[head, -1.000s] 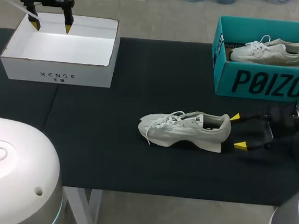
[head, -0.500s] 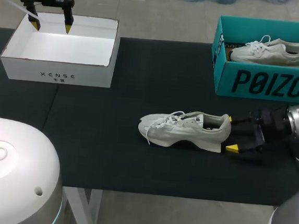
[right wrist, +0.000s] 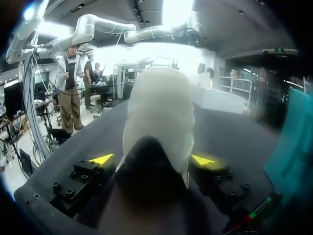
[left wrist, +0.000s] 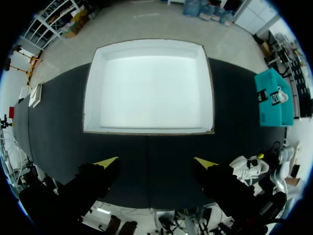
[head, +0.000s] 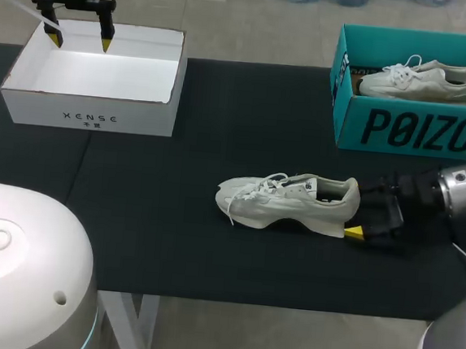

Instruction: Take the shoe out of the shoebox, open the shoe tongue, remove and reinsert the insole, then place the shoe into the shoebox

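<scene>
Shoe [head: 288, 202] toe-left on the surface [head: 170, 242] | heel sits between the wide-spread, unclamped fingers of my right tool [right wrist: 151, 159] | long axis straight ahead of it | left tool [head: 81, 44] far off.

I count two white shoes, the loose shoe [head: 287, 204] and the boxed shoe [head: 421, 79]; two boxes, teal shoebox [head: 416, 129] and white box [head: 91, 117].
</scene>
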`<state>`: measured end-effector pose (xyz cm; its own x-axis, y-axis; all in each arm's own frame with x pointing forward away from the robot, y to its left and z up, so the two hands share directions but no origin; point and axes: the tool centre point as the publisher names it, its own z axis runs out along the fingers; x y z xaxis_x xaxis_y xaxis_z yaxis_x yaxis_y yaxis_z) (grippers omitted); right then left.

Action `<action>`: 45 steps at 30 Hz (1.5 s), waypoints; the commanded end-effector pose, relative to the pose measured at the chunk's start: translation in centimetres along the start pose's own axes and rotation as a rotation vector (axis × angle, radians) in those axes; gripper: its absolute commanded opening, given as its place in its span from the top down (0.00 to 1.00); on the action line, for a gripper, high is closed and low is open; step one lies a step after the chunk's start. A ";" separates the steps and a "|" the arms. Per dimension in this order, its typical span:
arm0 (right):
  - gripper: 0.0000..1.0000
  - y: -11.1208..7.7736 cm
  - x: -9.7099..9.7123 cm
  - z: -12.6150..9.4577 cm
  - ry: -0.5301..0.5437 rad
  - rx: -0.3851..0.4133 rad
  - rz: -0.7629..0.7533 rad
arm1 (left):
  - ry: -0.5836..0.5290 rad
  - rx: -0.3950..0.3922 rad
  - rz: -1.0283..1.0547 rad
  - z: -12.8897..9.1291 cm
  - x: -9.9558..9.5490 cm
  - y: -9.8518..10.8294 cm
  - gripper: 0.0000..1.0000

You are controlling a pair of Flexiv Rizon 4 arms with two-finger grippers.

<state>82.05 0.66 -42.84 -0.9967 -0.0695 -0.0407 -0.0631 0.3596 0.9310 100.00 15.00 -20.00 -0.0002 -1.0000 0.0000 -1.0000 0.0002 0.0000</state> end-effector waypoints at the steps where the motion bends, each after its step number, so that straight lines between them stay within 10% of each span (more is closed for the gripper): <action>1: 0.00 0.0 -0.1 0.3 -0.001 0.001 0.003 | 0.000 0.000 0.000 0.0 0.0 0.0 0.00; 45: 0.00 0.0 -0.4 1.7 0.004 0.026 0.032 | 0.000 0.000 0.000 0.0 0.0 0.0 0.00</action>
<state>81.98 2.01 -43.32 -0.9983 -0.0579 -0.0119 -0.0332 0.3825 0.9234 100.00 15.00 -20.00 -0.0002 -1.0000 0.0000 -1.0000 0.0002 0.0000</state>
